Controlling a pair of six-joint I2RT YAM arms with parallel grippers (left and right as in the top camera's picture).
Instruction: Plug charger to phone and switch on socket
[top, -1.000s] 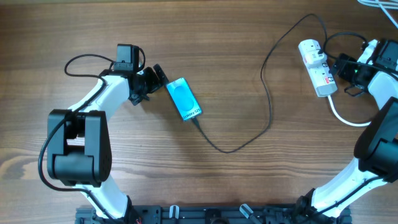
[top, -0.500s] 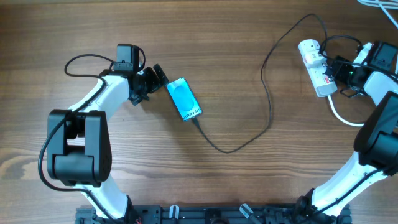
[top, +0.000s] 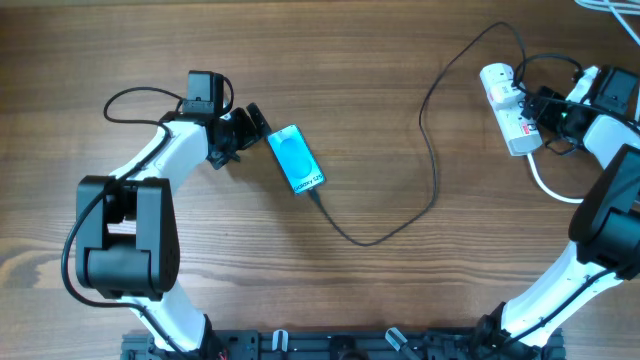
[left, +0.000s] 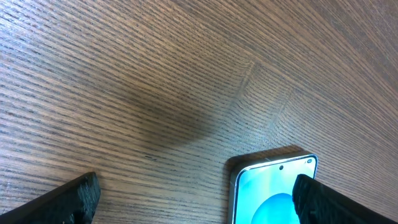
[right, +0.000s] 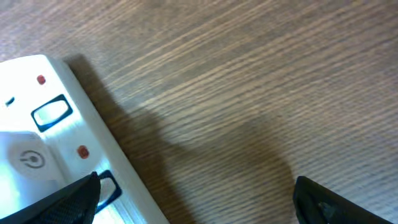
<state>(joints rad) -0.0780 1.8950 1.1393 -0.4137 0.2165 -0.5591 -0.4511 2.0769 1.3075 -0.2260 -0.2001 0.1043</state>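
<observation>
The phone (top: 296, 158) lies flat on the table, turquoise face up, and shows in the left wrist view (left: 273, 196). The charger (top: 432, 160), a thin black cable, runs from the phone's lower end in a loop up to the socket (top: 508, 108), a white power strip at the upper right, also in the right wrist view (right: 50, 155) with red marks and a rocker switch (right: 51, 112). My left gripper (top: 243, 130) is open, one finger over the phone's top corner. My right gripper (top: 543, 108) is open, one finger at the socket's edge.
A thick white cord (top: 545, 180) curves from the socket toward the right arm. More white cables (top: 610, 12) lie at the top right corner. The phone and its black cable lie between the two arms.
My right gripper has moved slightly down and left along the socket. The left arm, phone and charger have not moved.
</observation>
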